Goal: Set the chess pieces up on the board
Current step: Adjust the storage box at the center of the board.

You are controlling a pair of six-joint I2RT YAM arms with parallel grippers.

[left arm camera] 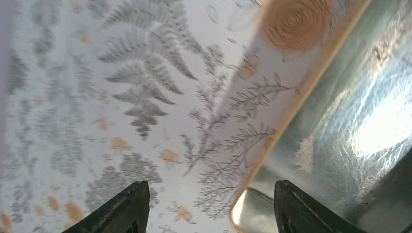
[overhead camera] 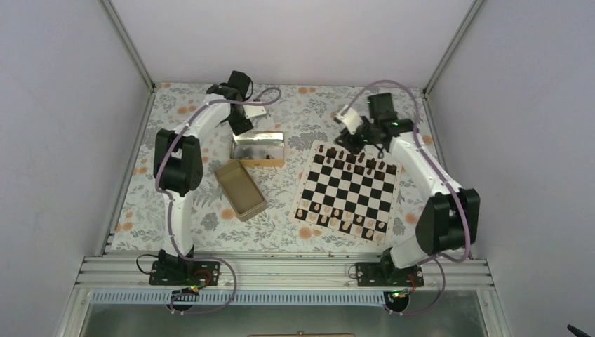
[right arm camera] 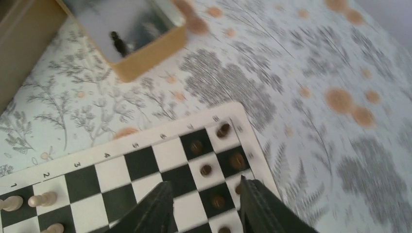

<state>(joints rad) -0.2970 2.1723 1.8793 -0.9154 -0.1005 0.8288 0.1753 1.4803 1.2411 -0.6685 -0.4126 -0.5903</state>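
Black left gripper is held open, empty, over a golden tin box's rim; right gripper is closing, empty, over the black-and-white board's far-left corner.

in the left wrist view the tin box runs off the right and bottom edges. glare washes out its floor, and a dark shape at the lower right cannot be made out. only the finger tips of the left gripper show; the bottom edge cuts the rest.

the right wrist view is blurred. the tin box is cropped at the top, and the dark piece inside it is too soft to name. the tan tray shows only a corner. the board is cut by the bottom and left edges. the chess pieces at its corner nearest the tin box show only round tops, kinds untellable. the pale pieces are partly cropped. the right gripper is cut off below its tips.
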